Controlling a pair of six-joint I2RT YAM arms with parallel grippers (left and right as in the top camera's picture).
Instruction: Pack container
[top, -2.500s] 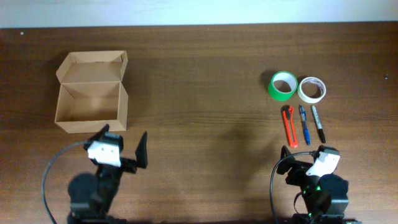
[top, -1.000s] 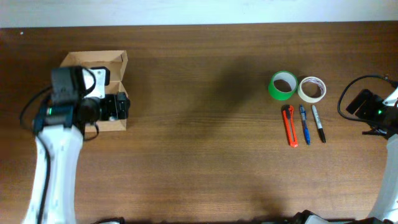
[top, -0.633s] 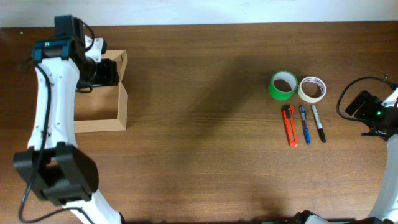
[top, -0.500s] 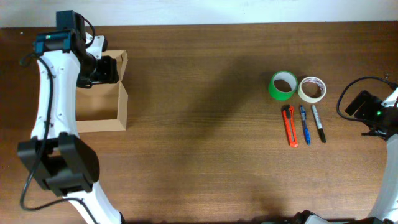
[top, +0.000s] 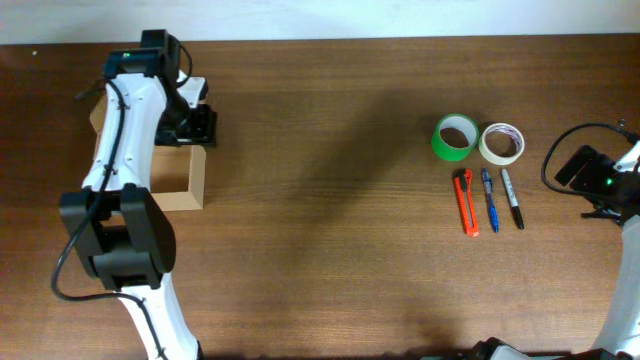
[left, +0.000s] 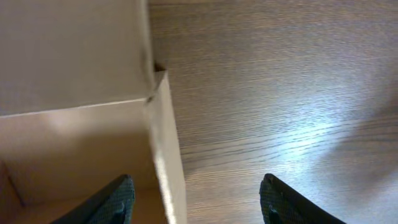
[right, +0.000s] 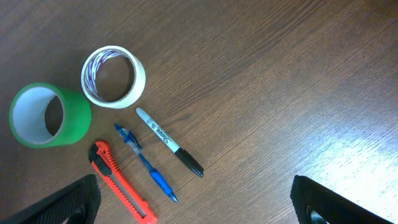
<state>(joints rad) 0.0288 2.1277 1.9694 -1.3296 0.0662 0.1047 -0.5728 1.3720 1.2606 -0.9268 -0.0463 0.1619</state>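
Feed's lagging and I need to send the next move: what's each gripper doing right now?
Left gripper: open, jaws astride a side wall of the container, not clamped on it.
Right gripper: open, holding nothing.

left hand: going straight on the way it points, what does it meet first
Likely the rim of the side wall of the box, which lies in the gap of the open left hand; depth is unclear.

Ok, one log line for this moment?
left hand: open, straddling container wall | right hand: open, empty | green tape, white tape, cutter, pen, marker: on table, unpacked
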